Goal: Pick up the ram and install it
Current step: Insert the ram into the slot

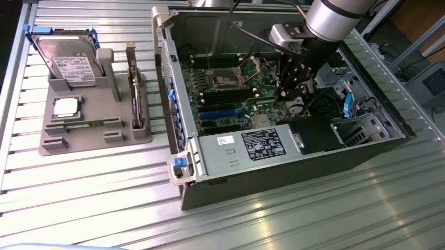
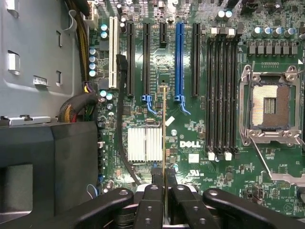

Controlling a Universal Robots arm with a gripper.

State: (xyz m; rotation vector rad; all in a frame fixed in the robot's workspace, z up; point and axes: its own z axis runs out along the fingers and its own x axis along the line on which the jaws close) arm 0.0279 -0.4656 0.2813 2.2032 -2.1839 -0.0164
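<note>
End effector: black fingers (image 2: 164, 183) shut narrow on the ram, one fingertip (image 2: 156, 180) pressing each flat face; in the exterior view it (image 1: 287, 96) hangs inside the open computer case (image 1: 278, 172), under the silver arm (image 1: 334, 18)
Ram: seen edge-on as a thin pale line (image 2: 164, 133) running out from between the fingers; held clear of the motherboard (image 2: 200, 124), not seated in any slot
Ram's line over the board: passes just beside the silver heatsink (image 2: 144, 144); its far end lies between a black expansion slot (image 2: 146, 57) and the blue slot (image 2: 179, 59)
Memory slots: four long black slots (image 2: 221, 95) with white latches, all bare; they lie between the ram and the processor socket (image 2: 270, 107), apart from the ram
Processor socket: open, no chip in it; its metal frame is unlatched
Case: lies on its side on the ribbed metal surface (image 1: 104, 198); power supply (image 1: 257, 143) at the near wall
Holder: grey rack (image 1: 97, 112) at the exterior view's left, well apart from the case; it carries a hard drive (image 1: 66, 60), a square silver processor chip (image 1: 66, 107), an upright expansion card (image 1: 136, 99); a narrow green stick (image 1: 87, 124) lies flat in its front groove
</note>
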